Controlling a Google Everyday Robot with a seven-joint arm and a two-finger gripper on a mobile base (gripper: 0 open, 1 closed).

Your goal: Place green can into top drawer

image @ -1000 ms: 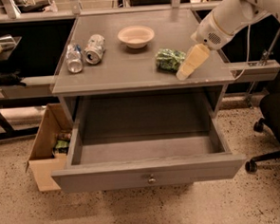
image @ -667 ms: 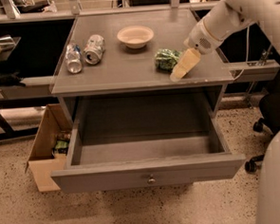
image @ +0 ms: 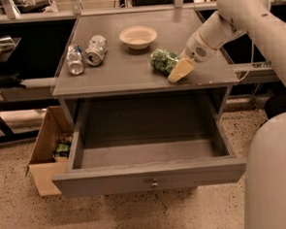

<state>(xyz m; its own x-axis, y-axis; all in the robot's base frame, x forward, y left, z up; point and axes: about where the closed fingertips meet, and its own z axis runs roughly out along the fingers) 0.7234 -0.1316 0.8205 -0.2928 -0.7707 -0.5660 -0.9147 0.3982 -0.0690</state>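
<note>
Since the preceding views, the gripper (image: 178,73) is edging leftward and slightly forward across the table (image: 126,71), closing on the green can (image: 163,60), while the robot's pale body is swelling into the lower right corner. At this moment the gripper is hanging low over the tabletop, just beside the can's right flank; whether it is touching the can, and whether it is spread or pressed together, cannot be told from this angle. The green can is lying on its side near the right front of the table, not yet lifted. The top drawer (image: 108,181) is standing fully pulled out below, its interior showing bare, with the knob (image: 154,184) facing the viewer. A bowl (image: 138,36) is sitting behind the can, and two silver cans (image: 85,54) are resting close together to the left; a cardboard box (image: 44,154) is sitting on the floor beside the drawer.

Risks, as judged: the can, lying on its curved side, is likely to roll away towards the bowl if the gripper is nudging it sideways before closing. Dented walls may be giving an uneven grip, letting the can slip during the lift and drop past the drawer to the floor
</note>
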